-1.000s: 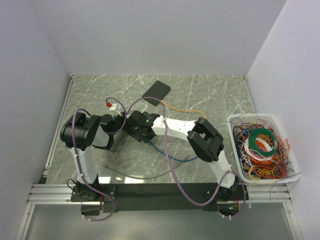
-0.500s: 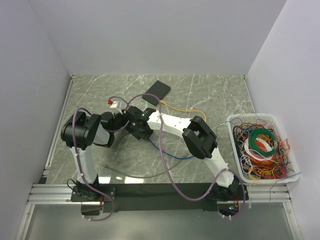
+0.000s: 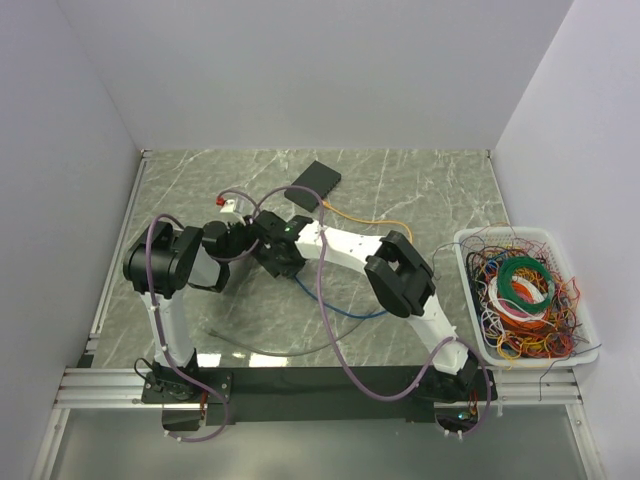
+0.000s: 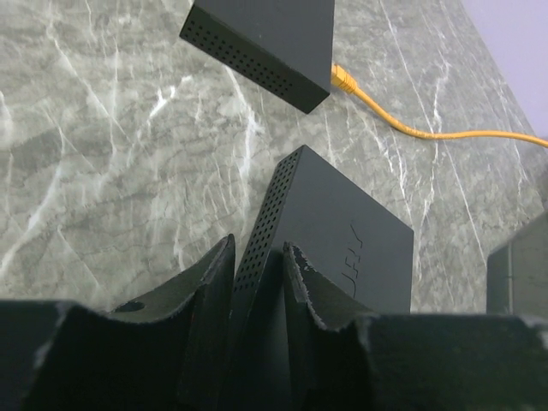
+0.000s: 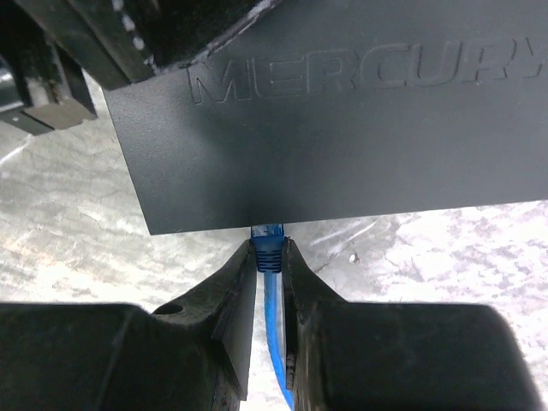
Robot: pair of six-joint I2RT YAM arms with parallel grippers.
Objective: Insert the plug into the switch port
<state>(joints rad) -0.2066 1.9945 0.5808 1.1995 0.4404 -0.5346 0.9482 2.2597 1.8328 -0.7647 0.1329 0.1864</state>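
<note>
Pinching the plug [image 5: 268, 247] by its blue boot, the right jaws are clamped just behind its tip, which keeps the nose free and aimed straight at the edge of the switch [image 5: 342, 137] with the raised lettering. The tip meets that edge. Whether it is seated in a port I cannot tell, because the body overhangs it. The blue cable [image 5: 275, 342] trails back between the fingers, so it does not get in the way of the push.

The left jaws are closed across the thin perforated side of the same switch, tipping it up off the surface [image 4: 103, 154]. I judge this is meant to brace it and present the port face to the other arm. The two arms meet left of the middle of the surface.

Further out, a second switch [image 4: 265, 38] lies flat near the far edge with an orange cable [image 4: 428, 133] at its corner, well apart from the held one.

That makes two switches and one plug in hand. Three loose cables lie on the surface: blue, orange and a pale one [image 3: 250, 350] near the near edge. One basket [image 3: 466, 285] stands at the right edge, holding more wires than can be counted.
</note>
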